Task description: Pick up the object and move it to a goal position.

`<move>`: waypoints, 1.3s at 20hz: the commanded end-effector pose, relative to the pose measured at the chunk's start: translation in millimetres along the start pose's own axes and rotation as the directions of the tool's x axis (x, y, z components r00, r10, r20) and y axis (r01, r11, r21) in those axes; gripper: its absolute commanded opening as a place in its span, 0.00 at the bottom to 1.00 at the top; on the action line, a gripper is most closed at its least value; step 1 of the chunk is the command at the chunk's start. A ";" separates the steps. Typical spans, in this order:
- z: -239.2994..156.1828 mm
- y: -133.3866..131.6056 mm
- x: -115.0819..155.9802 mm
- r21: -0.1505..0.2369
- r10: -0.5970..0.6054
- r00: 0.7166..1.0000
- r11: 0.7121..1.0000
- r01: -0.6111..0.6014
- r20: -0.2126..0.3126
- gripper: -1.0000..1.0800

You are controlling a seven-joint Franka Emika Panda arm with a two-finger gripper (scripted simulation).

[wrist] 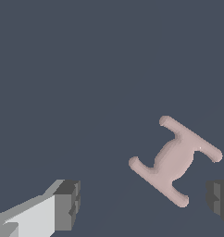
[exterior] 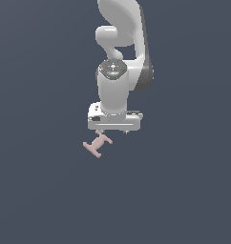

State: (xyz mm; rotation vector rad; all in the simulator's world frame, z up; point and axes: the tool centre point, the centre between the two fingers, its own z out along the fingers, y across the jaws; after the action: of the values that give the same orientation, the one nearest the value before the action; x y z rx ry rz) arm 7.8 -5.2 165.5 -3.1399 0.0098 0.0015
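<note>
One pink object (wrist: pixel 175 159) (H-shaped); one gripper (wrist: pixel 144 201), fingers spread, holding nothing

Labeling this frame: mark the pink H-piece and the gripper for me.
pink H-piece (wrist: pixel 175 159), wrist view, on the stem between its two bars.
gripper (wrist: pixel 144 201), wrist view, midway between the two dark fingertips, which stand wide apart.
</note>
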 end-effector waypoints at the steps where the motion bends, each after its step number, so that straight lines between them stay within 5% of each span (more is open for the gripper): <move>1: 0.0 0.0 0.0 0.000 0.000 1.000 1.000 0.000 0.000 0.96; 17: -5.9 4.4 -5.6 0.006 -0.001 1.000 1.000 0.000 0.020 0.96; 26: 15.4 19.8 -7.0 0.009 0.124 0.992 0.992 -0.124 0.018 0.96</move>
State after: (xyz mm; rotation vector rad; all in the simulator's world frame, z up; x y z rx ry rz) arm 1.3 -21.2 155.2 -3.1263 0.1588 0.0284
